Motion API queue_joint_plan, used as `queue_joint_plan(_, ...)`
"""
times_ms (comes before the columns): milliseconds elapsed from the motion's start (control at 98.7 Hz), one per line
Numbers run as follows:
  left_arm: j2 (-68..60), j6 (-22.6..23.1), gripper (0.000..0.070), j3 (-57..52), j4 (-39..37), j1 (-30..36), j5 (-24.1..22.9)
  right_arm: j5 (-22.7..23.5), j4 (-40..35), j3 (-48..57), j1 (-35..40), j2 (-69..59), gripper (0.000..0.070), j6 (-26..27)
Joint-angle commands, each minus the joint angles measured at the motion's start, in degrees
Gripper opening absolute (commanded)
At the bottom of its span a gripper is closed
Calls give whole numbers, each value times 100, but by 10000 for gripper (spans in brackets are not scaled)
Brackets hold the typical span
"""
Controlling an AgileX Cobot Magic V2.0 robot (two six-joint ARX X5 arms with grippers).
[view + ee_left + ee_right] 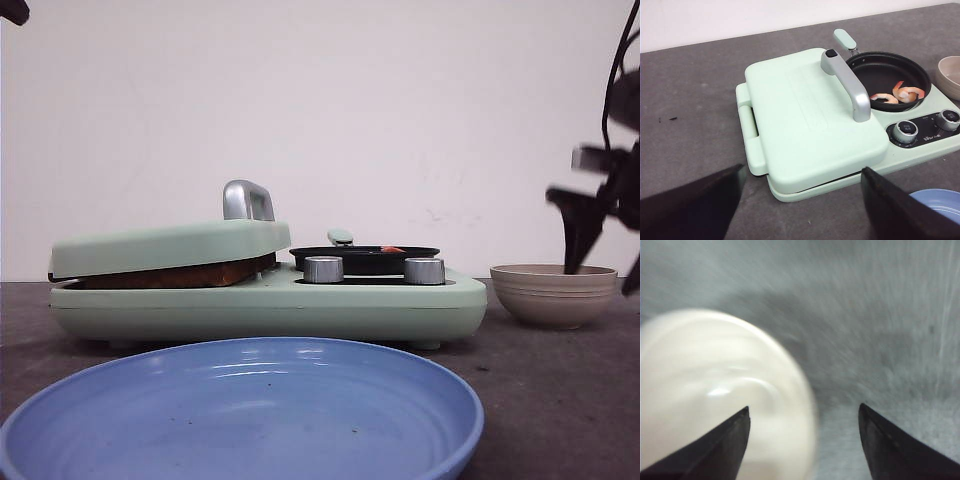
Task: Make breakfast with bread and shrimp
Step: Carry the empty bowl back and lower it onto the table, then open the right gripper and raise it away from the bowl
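- Nearest in my front view: the blue plate (pixel 240 410) stands bare on the desk (pixel 560 400). I judge plating not yet begun; this is the main step left.
- Left jaws (pixel 802 200): spread wide, holding nothing, hovering clear of the desk. The breakfast machine (pixel 815 135) lies just ahead of them, with its lid (pixel 805 110) down and the grey handle (pixel 847 85) untouched.
- Bread (pixel 180 275): a brown crust edge shows in the gap under the lid, so it is loaded in the press. I cannot tell whether one or two slices are inside. I judge loading done; lifting the lid and removing the bread remain.
- Shrimp (pixel 902 93): two curled pink pieces lie in the black pan (pixel 880 75), beyond the lid and to one side of the left jaws, well apart from the right jaws. Placement is done; transfer to the plate remains.
- Right jaws (pixel 802 440): spread wide, empty, astride the beige bowl's rim, one finger inside the bowl and the other outside. The view is motion-blurred; I see no shrimp in the bowl, but cannot confirm.
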State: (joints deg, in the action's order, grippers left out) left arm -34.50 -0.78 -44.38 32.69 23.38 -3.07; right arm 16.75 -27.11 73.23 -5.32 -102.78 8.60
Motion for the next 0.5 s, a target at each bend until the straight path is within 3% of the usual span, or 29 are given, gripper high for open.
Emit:
queue_joint_plan(0,-31,-11,429,-44,-76,26,7,223,66,81,-17,258,428,142)
queue_joint_plan(203,-31,-13,429,-44,-98,26,7,1182,11,81,33,1268,415,319)
queue_joint_plan(324,-31,-20,429,-44,-101,26,7,1403,-15,81,177,1934,401,315)
queue_joint_plan(415,-31,-94,429,-44,-98,26,7,1405,-57,81,280,2435,325,273)
queue_joint_plan(486,-31,-144,429,-44,-101,26,9,1408,-85,81,361,2798,213,221)
